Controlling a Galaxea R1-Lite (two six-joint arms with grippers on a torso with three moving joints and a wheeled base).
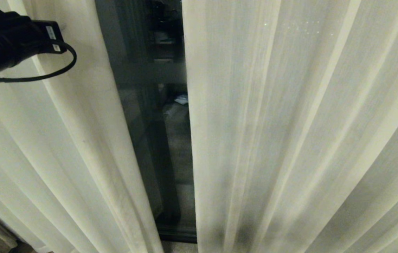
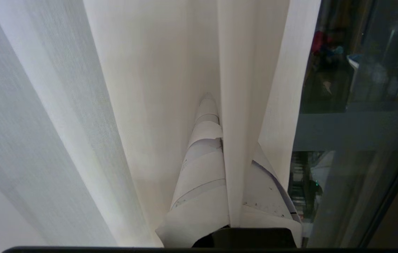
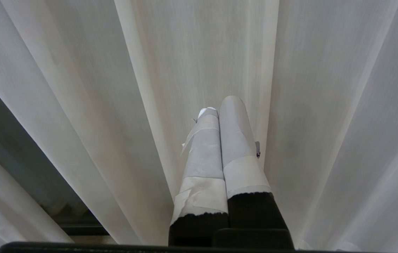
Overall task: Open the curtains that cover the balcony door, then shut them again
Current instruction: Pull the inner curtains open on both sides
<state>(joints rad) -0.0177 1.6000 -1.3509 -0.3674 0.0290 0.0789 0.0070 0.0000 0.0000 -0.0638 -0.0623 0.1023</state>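
Dark balcony door (image 1: 149,105) shows between curtains (image 1: 290,123); left gripper (image 2: 224,147) pinches a fold.

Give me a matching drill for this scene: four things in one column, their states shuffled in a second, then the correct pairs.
Things:
1. left end effector
2. right end effector
3. left curtain panel
4. balcony door

States:
A. showing through a narrow gap
B. shut on nothing
C. pinched at one fold
D. shut on fabric

Pairs: 1-D, 2-B, 3-C, 4-A
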